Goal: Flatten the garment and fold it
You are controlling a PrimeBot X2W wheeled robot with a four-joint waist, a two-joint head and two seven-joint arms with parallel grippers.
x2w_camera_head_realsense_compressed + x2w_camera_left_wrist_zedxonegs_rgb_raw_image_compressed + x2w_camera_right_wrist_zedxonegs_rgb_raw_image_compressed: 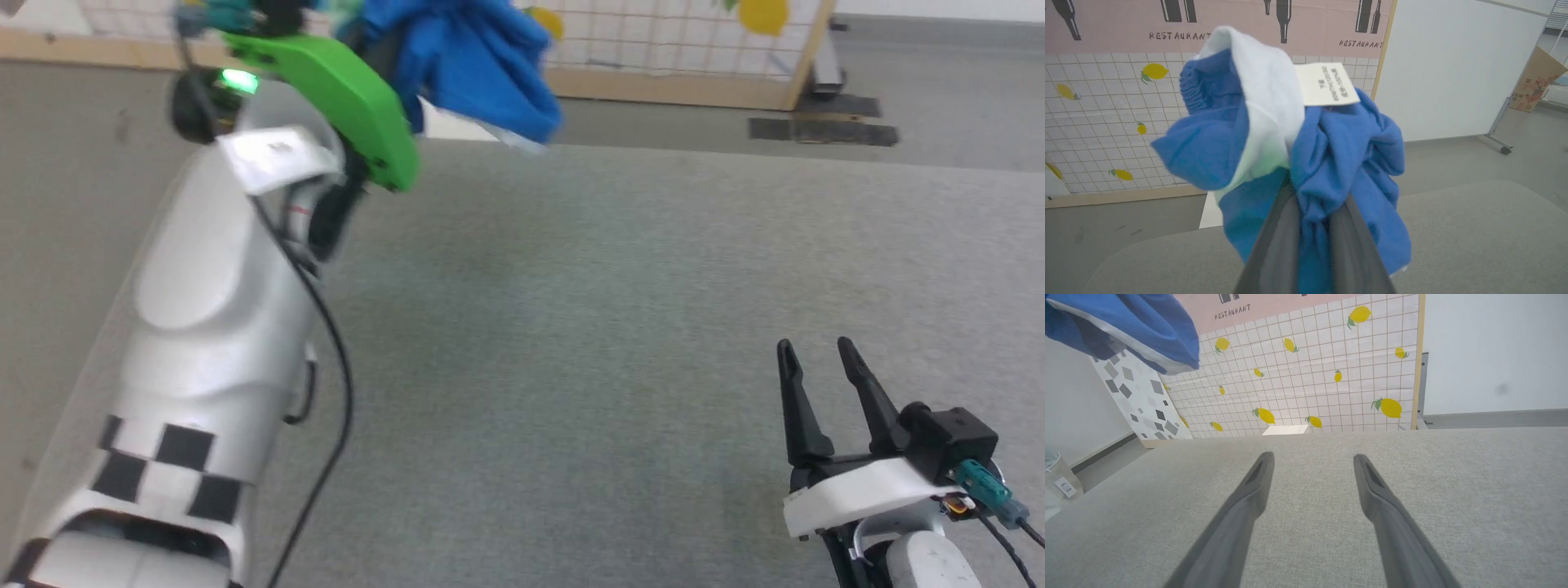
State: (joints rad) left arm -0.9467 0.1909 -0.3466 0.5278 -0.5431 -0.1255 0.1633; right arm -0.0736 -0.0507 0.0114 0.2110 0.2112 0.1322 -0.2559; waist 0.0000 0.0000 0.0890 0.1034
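The garment point(473, 65), bright blue shorts with white trim, hangs bunched in the air at the top of the head view, above the far side of the grey table point(571, 343). My left gripper point(1312, 192) is shut on it; blue fabric bulges between the two dark fingers point(1278, 237). A white label point(1327, 85) and the gathered waistband point(1202, 87) stick up from the bunch. A corner of the garment point(1126, 326) hangs at the upper left of the right wrist view. My right gripper point(812, 351) stands open and holds nothing, low over the table at the lower right.
A lemon-patterned tiled panel point(1310, 375) stands behind the table's far edge. A white basket point(1055, 477) sits on the floor at the left of the right wrist view. A white partition on wheels point(1453, 73) and a cardboard box point(1535, 81) stand beyond.
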